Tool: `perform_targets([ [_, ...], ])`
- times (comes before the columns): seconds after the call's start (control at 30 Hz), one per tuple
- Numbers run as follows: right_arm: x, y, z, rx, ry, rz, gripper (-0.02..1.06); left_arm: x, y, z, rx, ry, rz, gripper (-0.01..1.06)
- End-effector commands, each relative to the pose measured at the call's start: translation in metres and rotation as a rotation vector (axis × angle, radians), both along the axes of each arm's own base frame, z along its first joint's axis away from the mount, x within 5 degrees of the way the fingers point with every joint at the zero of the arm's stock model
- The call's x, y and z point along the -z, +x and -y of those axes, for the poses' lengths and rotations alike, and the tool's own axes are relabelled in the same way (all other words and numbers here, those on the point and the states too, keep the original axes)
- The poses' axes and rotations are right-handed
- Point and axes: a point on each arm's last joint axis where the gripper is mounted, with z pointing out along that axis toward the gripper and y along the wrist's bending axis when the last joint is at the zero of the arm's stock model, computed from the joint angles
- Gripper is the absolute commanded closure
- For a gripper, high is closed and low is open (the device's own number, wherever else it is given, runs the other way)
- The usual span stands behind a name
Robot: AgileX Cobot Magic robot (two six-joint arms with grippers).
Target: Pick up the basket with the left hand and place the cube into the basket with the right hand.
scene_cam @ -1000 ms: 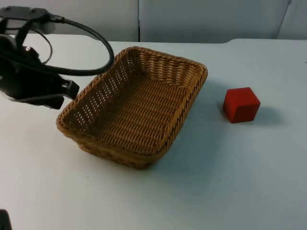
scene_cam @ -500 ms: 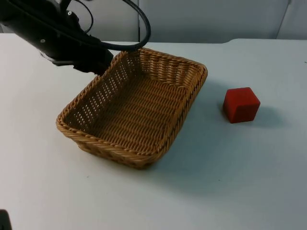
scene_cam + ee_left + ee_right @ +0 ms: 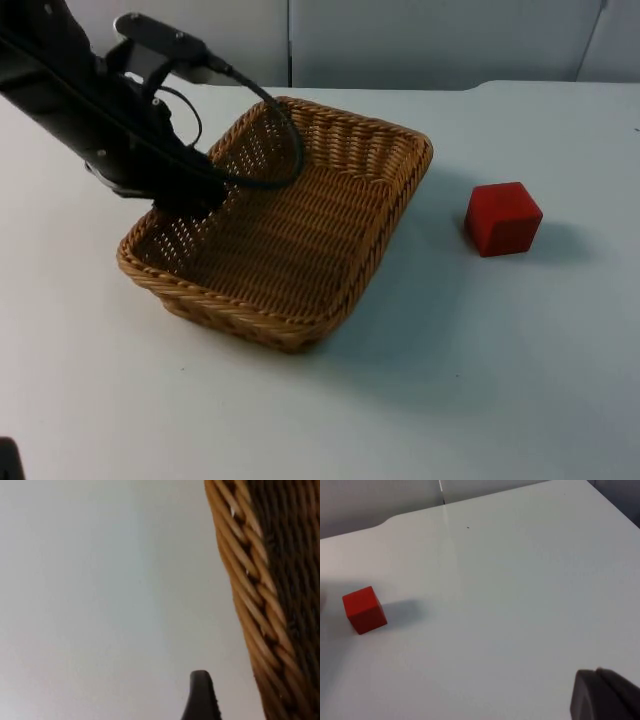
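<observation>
A brown wicker basket (image 3: 300, 240) rests on the white table, slightly left of the middle. My left gripper (image 3: 185, 205) has come down onto its left rim and is open. One black fingertip (image 3: 201, 695) stands just outside the woven rim (image 3: 255, 610), a little apart from it. A red cube (image 3: 503, 218) sits on the table to the right of the basket, a short gap from it. The right arm waits off to the side with its gripper (image 3: 602, 695) shut, well away from the cube (image 3: 364, 609).
The white table top (image 3: 480, 380) stretches in front of and to the right of the basket. A grey partition wall (image 3: 430, 40) closes off the far edge.
The left arm swung from the table left of the basket over its back corner, then came down onto the left rim. Its jaws opened on the way. Basket and cube stayed put.
</observation>
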Motion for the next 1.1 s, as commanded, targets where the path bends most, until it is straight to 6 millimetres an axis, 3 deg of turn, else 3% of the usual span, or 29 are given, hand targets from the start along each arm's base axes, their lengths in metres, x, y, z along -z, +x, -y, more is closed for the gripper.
perform_targets([
  [0.0, 0.0, 0.001, 0.0, -0.007, 0.003, 0.011, 1.05, 0.01, 0.002, 0.0, -0.015, 0.001, -0.017, 0.47],
  [0.2, 0.0, 0.001, 0.0, -0.007, 0.003, 0.011, 1.05, 0.022, 0.0, 0.0, -0.032, 0.0, -0.054, 0.49],
  [0.23, 0.0, 0.001, 0.0, -0.007, 0.003, 0.011, 1.05, 0.022, 0.001, 0.0, -0.032, 0.0, -0.052, 0.54],
  [0.27, 0.0, 0.001, 0.0, -0.007, 0.003, 0.011, 1.05, 0.021, 0.002, 0.001, -0.033, -0.002, -0.045, 0.65],
  [0.33, 0.0, 0.001, 0.0, -0.007, 0.003, 0.011, 1.05, 0.018, 0.003, 0.003, -0.021, -0.008, -0.067, 1.0],
  [0.37, 0.0, 0.001, 0.0, -0.007, 0.003, 0.011, 1.05, 0.014, 0.005, 0.004, -0.014, -0.013, -0.074, 1.05],
  [0.43, 0.0, 0.001, 0.0, -0.007, 0.003, 0.011, 1.05, 0.01, 0.006, 0.005, -0.021, -0.028, -0.073, 1.05],
  [0.57, 0.0, 0.001, 0.0, -0.007, 0.003, 0.011, 1.05, -0.031, 0.017, 0.004, -0.119, -0.186, -0.099, 1.05],
  [0.6, 0.0, 0.001, 0.0, -0.007, 0.003, 0.011, 1.05, -0.031, 0.017, 0.004, -0.119, -0.186, -0.099, 1.05],
  [0.7, 0.0, 0.001, 0.0, -0.007, 0.003, 0.011, 1.05, -0.074, 0.021, -0.017, -0.185, -0.308, -0.111, 1.05],
  [0.73, 0.0, 0.001, 0.0, -0.007, 0.003, 0.011, 1.05, -0.074, 0.021, -0.017, -0.185, -0.308, -0.111, 1.05],
  [0.87, 0.0, 0.001, 0.0, -0.007, 0.003, 0.011, 1.05, -0.106, 0.02, -0.055, -0.286, -0.416, -0.1, 1.05],
  [1.07, 0.0, 0.001, 0.0, -0.007, 0.003, 0.011, 1.05, -0.111, 0.016, -0.078, -0.364, -0.574, -0.205, 1.05],
])
